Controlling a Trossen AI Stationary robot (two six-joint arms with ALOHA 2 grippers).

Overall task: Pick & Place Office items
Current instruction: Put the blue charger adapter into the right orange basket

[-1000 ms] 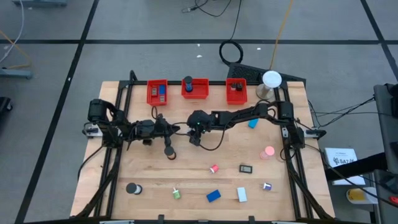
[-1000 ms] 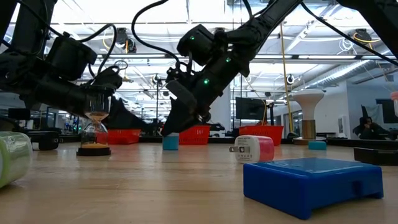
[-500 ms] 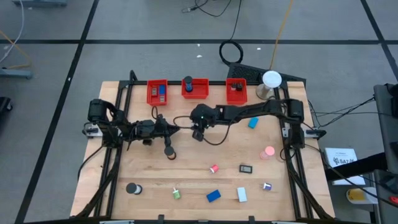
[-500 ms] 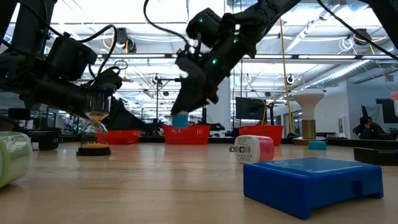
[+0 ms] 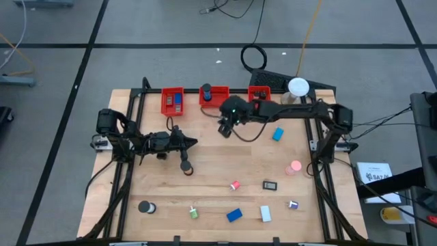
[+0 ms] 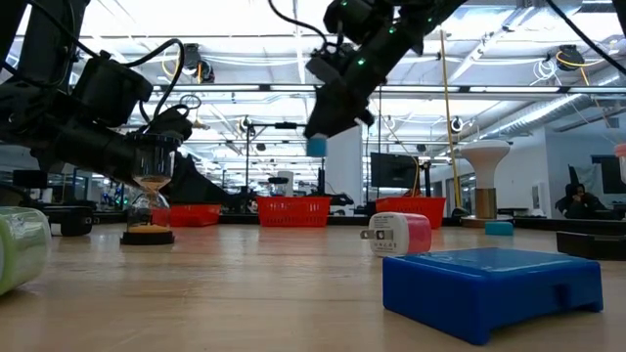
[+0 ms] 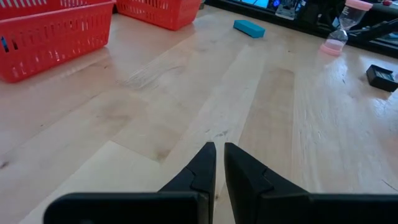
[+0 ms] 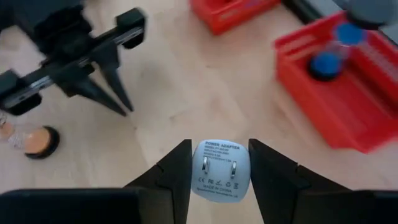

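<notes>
The right pincer (image 8: 221,163) is up in the air above the wooden surface (image 5: 225,171), near the middle red bin (image 5: 214,97). Its two fingers are clamped on a small power adapter (image 8: 221,168), white on the end with two metal prongs. In the low view the adapter (image 6: 316,146) looks blue and hangs high over the surface. The left pincer (image 7: 219,163) has its fingers together with nothing between them, and it sits low by a little sand timer (image 6: 150,207). More small things lie on the surface: a blue block (image 6: 489,286), a pink and white plug (image 6: 396,235) and a green roll (image 6: 20,249).
</notes>
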